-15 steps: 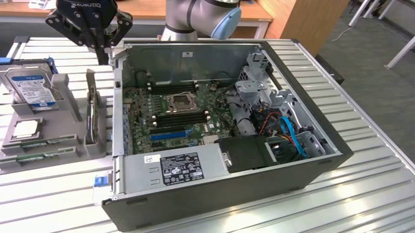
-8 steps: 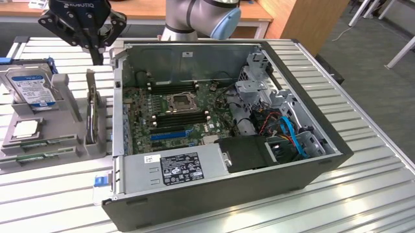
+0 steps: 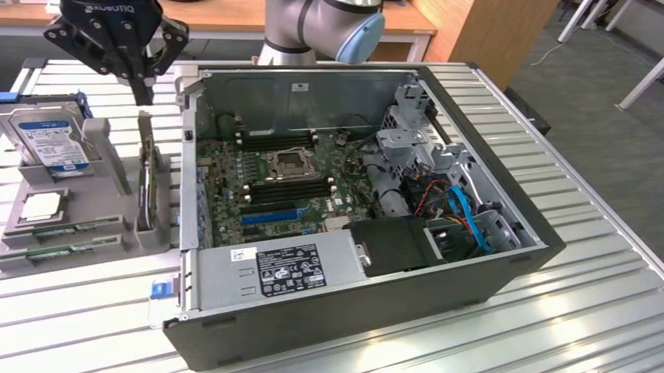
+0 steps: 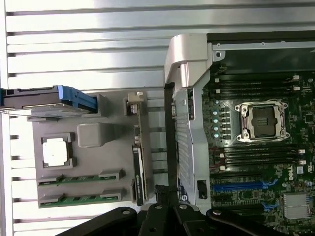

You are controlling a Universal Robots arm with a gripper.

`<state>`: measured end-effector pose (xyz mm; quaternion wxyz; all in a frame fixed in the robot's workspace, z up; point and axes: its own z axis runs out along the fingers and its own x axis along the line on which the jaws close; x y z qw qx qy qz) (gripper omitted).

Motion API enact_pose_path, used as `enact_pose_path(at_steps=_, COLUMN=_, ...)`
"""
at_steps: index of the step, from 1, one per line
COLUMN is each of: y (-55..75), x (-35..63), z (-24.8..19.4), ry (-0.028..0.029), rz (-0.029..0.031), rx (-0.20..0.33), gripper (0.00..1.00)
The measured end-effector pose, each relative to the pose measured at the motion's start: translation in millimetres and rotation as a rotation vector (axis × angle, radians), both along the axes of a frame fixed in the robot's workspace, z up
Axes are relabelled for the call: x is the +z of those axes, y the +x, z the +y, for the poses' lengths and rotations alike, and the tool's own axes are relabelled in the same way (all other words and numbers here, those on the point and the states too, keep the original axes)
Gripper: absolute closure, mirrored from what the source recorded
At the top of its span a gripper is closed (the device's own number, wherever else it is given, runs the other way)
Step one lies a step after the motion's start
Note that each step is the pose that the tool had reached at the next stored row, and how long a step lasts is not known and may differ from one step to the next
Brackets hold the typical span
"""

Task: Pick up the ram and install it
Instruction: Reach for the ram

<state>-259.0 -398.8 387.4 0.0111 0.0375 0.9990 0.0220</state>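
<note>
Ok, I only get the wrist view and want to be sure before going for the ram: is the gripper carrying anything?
Observer: No. The gripper is shut on nothing, well above the ram sticks in the grey holder.
Operator: What sits in the case past the motherboard?
Observer: A power supply with a black label, in the corner nearest the exterior camera.
Operator: Any cables there?
Observer: Blue cables bunch along the case's side toward the exterior view's right, beside the motherboard.
</note>
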Motion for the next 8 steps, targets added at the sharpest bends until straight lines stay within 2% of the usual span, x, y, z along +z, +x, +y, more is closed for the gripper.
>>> enact_pose_path(at_steps=8, y=-14.5, x=-0.9, z=0.0, ry=0.0, rz=0.0007, rx=0.0, gripper=0.9)
